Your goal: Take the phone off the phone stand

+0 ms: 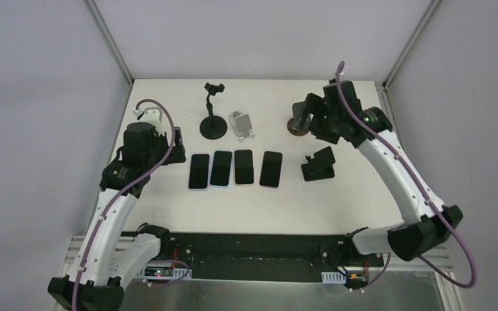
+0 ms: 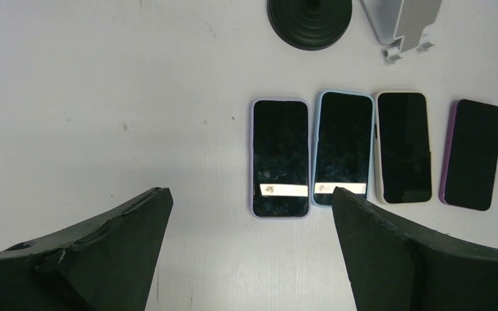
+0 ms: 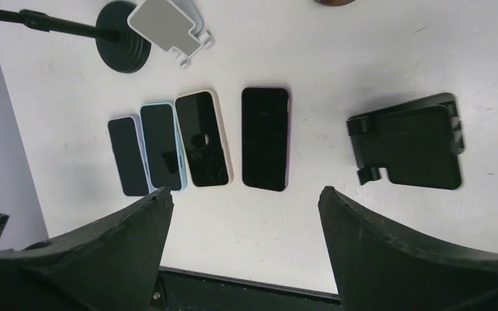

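Note:
Several phones lie flat, screens up, in a row mid-table: a lilac-cased phone point(image 1: 199, 171) point(image 2: 280, 157), a blue-cased phone point(image 1: 221, 168) point(image 2: 343, 149), a white-cased phone point(image 1: 244, 167) point(image 3: 203, 138) and a pink-cased phone point(image 1: 271, 169) point(image 3: 265, 138). The black phone stand point(image 1: 318, 164) point(image 3: 415, 146) to their right holds nothing. My right gripper point(image 1: 305, 115) point(image 3: 244, 191) hangs open and empty above the table, behind that stand. Left of the row my left gripper point(image 1: 172, 142) point(image 2: 249, 191) is open wide, with nothing between its fingers.
Behind the phones stand a black gooseneck holder on a round base point(image 1: 213, 126) point(image 2: 309, 19) and a silver folding stand point(image 1: 241, 123) point(image 3: 165, 23), both without a phone. A brown disc point(image 1: 296, 129) lies under the right gripper. The table's dark front rail point(image 3: 246, 285) shows below.

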Controlling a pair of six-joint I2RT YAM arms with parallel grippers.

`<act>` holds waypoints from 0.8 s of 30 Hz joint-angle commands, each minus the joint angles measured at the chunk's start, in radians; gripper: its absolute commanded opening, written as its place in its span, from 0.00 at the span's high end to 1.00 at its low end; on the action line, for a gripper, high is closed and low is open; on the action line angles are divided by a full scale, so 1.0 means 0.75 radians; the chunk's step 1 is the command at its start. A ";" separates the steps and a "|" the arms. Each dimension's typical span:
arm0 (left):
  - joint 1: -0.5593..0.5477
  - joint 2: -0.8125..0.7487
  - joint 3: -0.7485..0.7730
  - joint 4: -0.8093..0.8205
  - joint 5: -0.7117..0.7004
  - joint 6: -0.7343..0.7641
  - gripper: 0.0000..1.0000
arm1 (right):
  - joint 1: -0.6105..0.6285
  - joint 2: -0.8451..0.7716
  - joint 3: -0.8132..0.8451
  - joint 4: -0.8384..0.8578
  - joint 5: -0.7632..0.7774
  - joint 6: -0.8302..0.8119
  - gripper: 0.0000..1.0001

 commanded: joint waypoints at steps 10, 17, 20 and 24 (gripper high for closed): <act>0.005 -0.259 0.149 -0.221 -0.055 0.031 0.01 | -0.007 -0.692 -0.546 0.263 0.395 -0.014 0.12; 0.005 -0.281 0.256 -0.280 -0.057 0.031 0.01 | -0.007 -0.897 -0.667 0.269 0.514 0.002 0.11; 0.006 -0.305 0.299 -0.286 -0.063 0.024 0.01 | -0.007 -0.999 -0.727 0.263 0.549 0.010 0.11; 0.006 -0.345 0.336 -0.282 -0.066 0.042 0.01 | -0.005 -1.077 -0.762 0.266 0.617 0.007 0.11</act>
